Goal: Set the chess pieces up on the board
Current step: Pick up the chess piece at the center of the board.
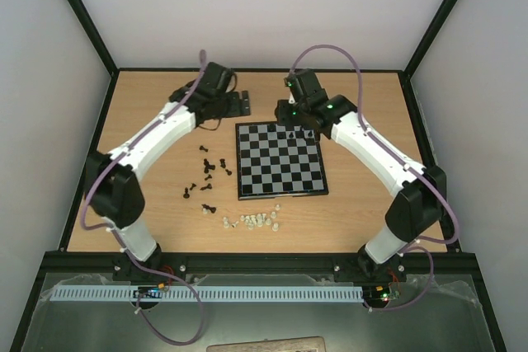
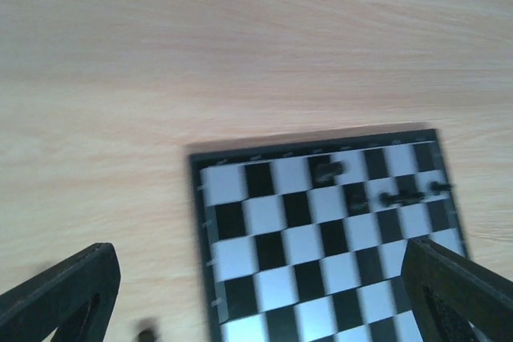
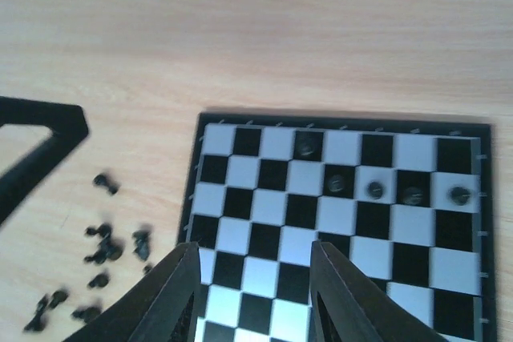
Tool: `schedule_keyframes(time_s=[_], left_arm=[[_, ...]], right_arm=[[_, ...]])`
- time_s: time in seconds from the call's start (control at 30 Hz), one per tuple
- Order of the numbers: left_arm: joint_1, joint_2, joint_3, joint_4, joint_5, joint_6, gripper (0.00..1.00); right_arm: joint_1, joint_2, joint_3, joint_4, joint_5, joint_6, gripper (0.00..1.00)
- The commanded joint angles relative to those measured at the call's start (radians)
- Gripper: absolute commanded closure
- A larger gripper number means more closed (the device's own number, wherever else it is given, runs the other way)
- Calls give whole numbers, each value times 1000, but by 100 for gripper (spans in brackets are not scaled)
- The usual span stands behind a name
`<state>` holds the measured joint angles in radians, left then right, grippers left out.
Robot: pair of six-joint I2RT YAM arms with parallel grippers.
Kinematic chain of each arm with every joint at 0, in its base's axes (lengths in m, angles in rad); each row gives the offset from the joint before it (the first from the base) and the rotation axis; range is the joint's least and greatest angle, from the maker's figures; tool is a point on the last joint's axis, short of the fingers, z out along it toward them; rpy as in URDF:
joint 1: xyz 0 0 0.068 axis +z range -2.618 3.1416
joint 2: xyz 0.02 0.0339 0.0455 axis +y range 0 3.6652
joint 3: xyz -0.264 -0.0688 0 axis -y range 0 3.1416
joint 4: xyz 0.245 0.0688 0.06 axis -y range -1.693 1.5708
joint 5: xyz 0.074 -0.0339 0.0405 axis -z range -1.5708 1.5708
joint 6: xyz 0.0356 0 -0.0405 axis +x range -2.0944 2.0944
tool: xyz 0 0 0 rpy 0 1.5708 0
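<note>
The board lies flat in the middle of the table. Several black chess pieces stand on squares in its far rows, and they show blurred in the left wrist view. More black chess pieces lie loose on the wood left of the board, also seen in the right wrist view. My left gripper hovers off the board's far left corner, its jaws wide open and empty. My right gripper hangs over the board's far edge, jaws apart with nothing between them.
A row of whitish translucent chessmen lies on the table just in front of the board. A dark angular part juts in at the left of the right wrist view. Walls enclose the table on three sides.
</note>
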<state>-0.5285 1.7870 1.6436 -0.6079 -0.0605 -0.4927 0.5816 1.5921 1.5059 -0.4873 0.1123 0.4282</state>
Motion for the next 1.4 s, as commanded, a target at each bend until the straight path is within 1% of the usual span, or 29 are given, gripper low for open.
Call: schedule_keyframes(time_s=[0.0, 0.07, 0.17, 0.27, 0.4, 0.53, 0.63, 0.93, 1.37], left_arm=[[107, -163, -250, 93, -27, -86, 1], [159, -253, -379, 148, 5, -115, 1], [207, -389, -542, 220, 31, -147, 1], [224, -503, -643, 232, 23, -174, 1], [232, -653, -716, 224, -3, -197, 1], [257, -759, -756, 198, -10, -195, 1], [284, -822, -776, 177, -9, -196, 1], [343, -953, -783, 136, 0, -188, 1], [370, -922, -783, 153, 34, -168, 1]], right_arm=[[67, 98, 35, -15, -150, -37, 62], [121, 181, 95, -49, -184, -67, 63], [210, 316, 208, -103, -175, -118, 65], [262, 450, 317, -134, -179, -142, 66], [313, 592, 476, -185, -162, -179, 68], [353, 726, 621, -241, -135, -215, 69], [360, 791, 697, -260, -136, -211, 69], [360, 904, 803, -282, -118, -203, 72], [360, 969, 847, -276, -111, -207, 73]])
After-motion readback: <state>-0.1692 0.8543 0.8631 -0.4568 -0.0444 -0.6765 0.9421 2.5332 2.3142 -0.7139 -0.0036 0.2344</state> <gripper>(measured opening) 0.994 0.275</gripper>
